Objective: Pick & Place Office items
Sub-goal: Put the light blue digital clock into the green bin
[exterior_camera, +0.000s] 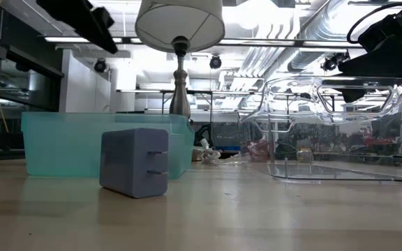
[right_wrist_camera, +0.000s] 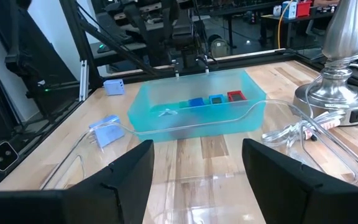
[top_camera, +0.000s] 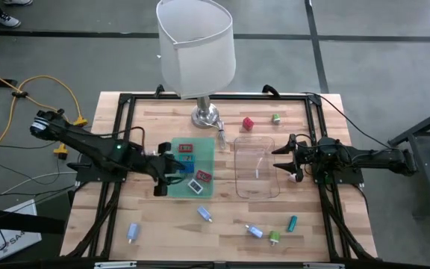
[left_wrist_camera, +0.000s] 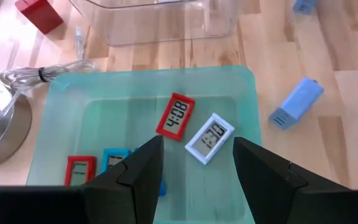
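left tool (top_camera: 172,170) hangs over the near-left part of the teal bin (top_camera: 207,161), fingers spread, nothing pinched; reads as lined up to drop in or just clear of a release, can't say which; five small digital clocks lie flat on the bin floor: red clock (left_wrist_camera: 176,116), white clock (left_wrist_camera: 209,137), a second red one (left_wrist_camera: 79,170) and two blue ones (left_wrist_camera: 113,158) close under the fingers; right tool (top_camera: 293,158) waits at the right edge of the clear tray (top_camera: 257,166), spread wide, empty, pointing across the tray toward the bin.

loose items remain on the surface (top_camera: 163,224): red block (top_camera: 248,123) and green piece (top_camera: 275,118) behind the tray; light blue charger (top_camera: 204,214), another at front left (top_camera: 133,232), plus a cluster front right incl. a teal cylinder (top_camera: 293,222).

room: bin walls are low but hem in the clocks; lamp base (top_camera: 205,116) and its cord sit just behind bin and tray, tight there; front of the surface is open, easy approach from above.
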Controlling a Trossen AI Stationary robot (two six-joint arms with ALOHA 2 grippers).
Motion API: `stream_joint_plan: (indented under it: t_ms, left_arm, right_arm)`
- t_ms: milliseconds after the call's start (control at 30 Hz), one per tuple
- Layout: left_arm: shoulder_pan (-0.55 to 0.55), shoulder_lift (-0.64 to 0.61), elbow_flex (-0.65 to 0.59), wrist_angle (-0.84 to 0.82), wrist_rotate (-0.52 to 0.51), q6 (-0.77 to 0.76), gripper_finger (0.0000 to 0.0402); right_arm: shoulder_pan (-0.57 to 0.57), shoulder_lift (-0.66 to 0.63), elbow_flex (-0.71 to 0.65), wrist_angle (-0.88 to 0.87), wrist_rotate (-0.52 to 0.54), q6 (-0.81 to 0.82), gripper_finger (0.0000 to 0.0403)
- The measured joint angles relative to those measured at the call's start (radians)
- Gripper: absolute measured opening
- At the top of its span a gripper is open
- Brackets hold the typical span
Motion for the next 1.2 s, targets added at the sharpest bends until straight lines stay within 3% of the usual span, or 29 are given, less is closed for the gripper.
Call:
stream_joint_plan:
  t_ms: [600, 933, 1200]
  left_arm:
    - [-0.056, -0.536, -0.32, 0.102, -0.064, -0.045, 0.0186]
    - [-0.056, -0.745, -0.456, 0.113, -0.075, -0.102, 0.0186]
    - [-0.056, -0.848, -0.602, 0.286, -0.063, -0.094, 0.0186]
  right_arm:
    - [0.0, 0.0, 0.0, 0.0, 0.0, 0.0, 0.0232]
    - [0.0, 0.0, 0.0, 0.0, 0.001, 0.0, 0.0232]
    - [0.0, 0.0, 0.0, 0.0, 0.0, 0.0, 0.0232]
